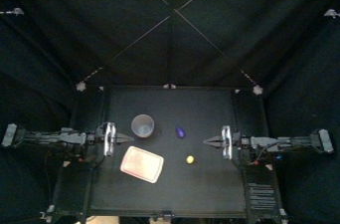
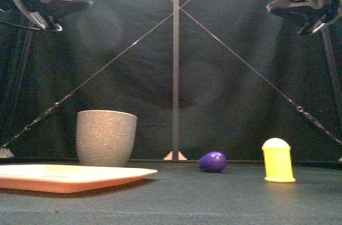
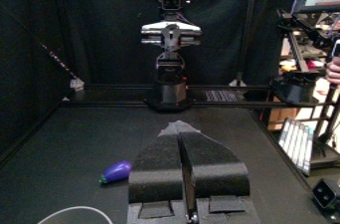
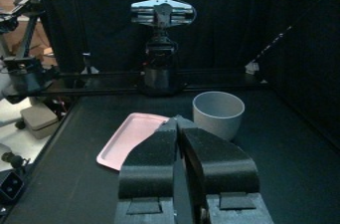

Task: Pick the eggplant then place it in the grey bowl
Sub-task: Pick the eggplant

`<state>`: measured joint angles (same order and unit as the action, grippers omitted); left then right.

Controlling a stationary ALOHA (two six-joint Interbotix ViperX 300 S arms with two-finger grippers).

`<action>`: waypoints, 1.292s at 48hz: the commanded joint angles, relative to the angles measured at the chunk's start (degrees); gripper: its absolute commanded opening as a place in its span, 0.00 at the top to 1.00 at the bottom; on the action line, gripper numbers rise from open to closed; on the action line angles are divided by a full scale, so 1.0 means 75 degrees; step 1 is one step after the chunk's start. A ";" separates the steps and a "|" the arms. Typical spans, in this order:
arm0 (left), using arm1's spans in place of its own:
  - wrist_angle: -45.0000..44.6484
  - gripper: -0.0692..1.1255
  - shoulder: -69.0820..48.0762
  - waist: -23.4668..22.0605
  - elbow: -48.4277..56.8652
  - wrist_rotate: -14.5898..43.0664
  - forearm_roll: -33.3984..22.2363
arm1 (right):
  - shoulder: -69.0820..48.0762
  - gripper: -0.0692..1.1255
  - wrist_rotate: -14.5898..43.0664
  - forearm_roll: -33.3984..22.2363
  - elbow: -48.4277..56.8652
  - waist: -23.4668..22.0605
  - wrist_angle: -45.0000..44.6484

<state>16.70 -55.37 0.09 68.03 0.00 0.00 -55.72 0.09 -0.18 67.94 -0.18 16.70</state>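
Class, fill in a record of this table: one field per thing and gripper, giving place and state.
eggplant: purple, on table, right of grey bowl, not held
grey bowl: upright, behind pink tray
pink tray: flat, front left
yellow toy: upright, right of pink tray
left gripper: shut, raised, left side
right gripper: shut, raised, right side

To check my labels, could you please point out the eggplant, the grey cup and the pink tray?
eggplant [image 2: 213,161], front view, middle of its purple body.
grey cup [image 2: 107,137], front view, middle of its outer wall.
pink tray [image 2: 74,179], front view, its near rim.
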 commanded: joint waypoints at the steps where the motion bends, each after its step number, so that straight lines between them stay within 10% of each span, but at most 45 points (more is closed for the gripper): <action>1: 0.0105 0.99 0.0047 0.0117 0.0082 0.0012 -0.0012 | 0.0293 0.95 0.0059 0.0129 -0.0164 -0.0117 0.0094; 18: 0.0117 0.97 0.0035 0.0141 0.0094 0.0012 0.0000 | 0.2813 0.90 0.1570 0.3105 -0.1242 -0.1055 -0.0211; 31: 0.0094 0.97 0.0035 0.0129 0.0105 0.0012 0.0012 | 0.4172 0.79 0.1641 0.2895 -0.1770 -0.1723 -0.1066; 50: 0.0070 0.97 0.0035 0.0129 0.0105 0.0012 0.0012 | 0.5859 0.07 0.1605 0.2742 -0.2496 -0.1922 -0.1406; 62: 0.0070 0.97 0.0023 0.0117 0.0117 0.0012 0.0012 | 0.6797 0.07 0.1629 0.2391 -0.3141 -0.2180 -0.2086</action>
<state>16.96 -55.28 0.97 69.61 0.00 -0.09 -5.27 12.30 18.28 46.76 -15.56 2.11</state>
